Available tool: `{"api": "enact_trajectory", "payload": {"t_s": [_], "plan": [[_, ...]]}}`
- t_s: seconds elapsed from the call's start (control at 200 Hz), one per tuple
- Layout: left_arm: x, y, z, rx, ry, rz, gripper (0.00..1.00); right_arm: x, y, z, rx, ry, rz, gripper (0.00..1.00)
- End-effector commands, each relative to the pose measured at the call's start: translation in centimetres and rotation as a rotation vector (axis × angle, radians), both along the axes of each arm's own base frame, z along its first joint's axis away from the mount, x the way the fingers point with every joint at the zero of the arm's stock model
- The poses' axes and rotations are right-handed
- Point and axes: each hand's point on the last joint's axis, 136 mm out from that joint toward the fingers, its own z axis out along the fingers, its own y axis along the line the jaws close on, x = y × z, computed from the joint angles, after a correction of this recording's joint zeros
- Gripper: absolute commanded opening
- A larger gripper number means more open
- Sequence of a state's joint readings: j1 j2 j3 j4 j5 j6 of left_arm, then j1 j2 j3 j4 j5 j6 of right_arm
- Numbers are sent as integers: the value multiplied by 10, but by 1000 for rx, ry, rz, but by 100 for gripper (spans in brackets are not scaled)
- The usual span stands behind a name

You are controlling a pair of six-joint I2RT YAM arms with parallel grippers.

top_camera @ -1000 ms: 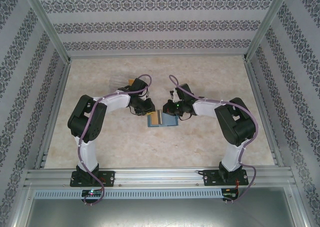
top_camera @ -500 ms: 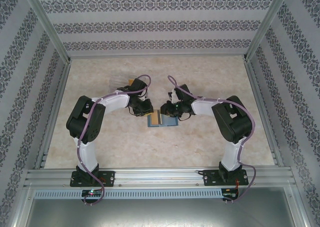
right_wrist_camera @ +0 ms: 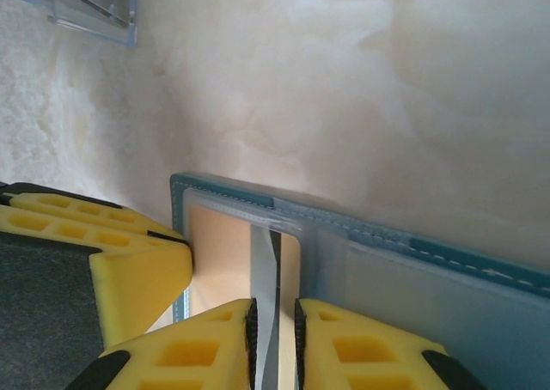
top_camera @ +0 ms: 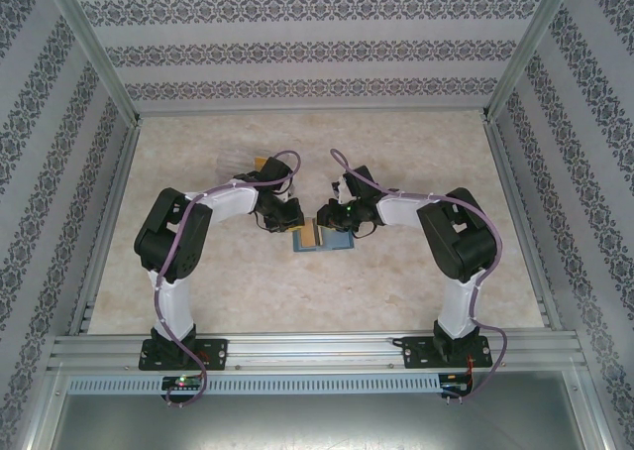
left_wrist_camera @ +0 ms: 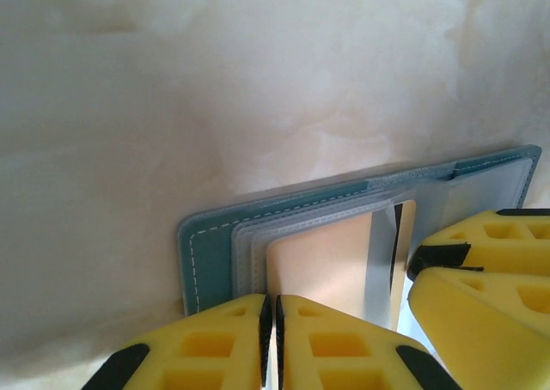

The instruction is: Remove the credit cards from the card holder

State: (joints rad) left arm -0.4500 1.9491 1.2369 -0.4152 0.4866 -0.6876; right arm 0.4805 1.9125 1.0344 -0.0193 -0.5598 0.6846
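Card holder [top_camera: 323,236] lies open at centre of table [top_camera: 416,163], long axis 9-3, btw both grippers. Right gripper [right_wrist_camera: 273,343] is nearly closed on silvery card [right_wrist_camera: 264,270], which runs 12-6 straight into its jaws. Left gripper [left_wrist_camera: 274,343] is nearly closed at holder's 6 edge, by orange-gold card [left_wrist_camera: 318,270]; whether it pinches anything, cannot tell.

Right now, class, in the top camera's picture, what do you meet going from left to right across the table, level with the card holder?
left arm → card holder → right arm
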Motion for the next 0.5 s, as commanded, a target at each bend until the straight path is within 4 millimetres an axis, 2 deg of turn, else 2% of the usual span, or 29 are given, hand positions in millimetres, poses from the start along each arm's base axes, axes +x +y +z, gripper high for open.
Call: {"api": "enact_trajectory", "payload": {"t_s": [0.0, 0.115, 0.295, 0.495], "plan": [[-14, 10, -23, 70, 72, -15, 14, 1, -9, -8, -78, 1, -28, 22], [-14, 10, -24, 68, 74, -16, 13, 0, -9, -9, -79, 5, -26, 22], [-15, 7, -26, 50, 78, -22, 13, -5, 9, -8, -1, 31, 36, 14], [-17, 2, -31, 27, 95, -26, 13, -5, 20, -3, 56, 29, 65, 14]]}}
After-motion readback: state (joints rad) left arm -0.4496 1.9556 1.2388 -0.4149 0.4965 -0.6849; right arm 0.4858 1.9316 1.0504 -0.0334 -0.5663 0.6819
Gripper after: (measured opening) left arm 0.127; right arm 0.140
